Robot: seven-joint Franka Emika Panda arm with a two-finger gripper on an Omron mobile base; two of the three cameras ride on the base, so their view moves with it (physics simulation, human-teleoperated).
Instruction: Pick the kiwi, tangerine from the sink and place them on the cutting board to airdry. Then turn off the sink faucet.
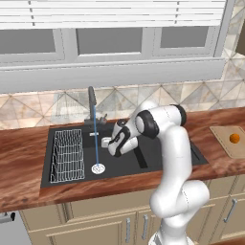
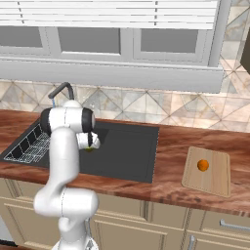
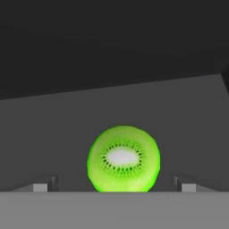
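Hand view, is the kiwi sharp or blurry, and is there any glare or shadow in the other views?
Hand view: the kiwi is bright, with soft edges, against the dark sink wall. Left base view: even, flat light, no glare on the counter. Right base view: the tangerine casts barely any shadow on the cutting board.

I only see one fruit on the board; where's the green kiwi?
The kiwi lies on the sink floor, in the hand view between the open gripper fingertips.

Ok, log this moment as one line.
gripper: open, astride kiwi in sink | tangerine: on cutting board | faucet: running
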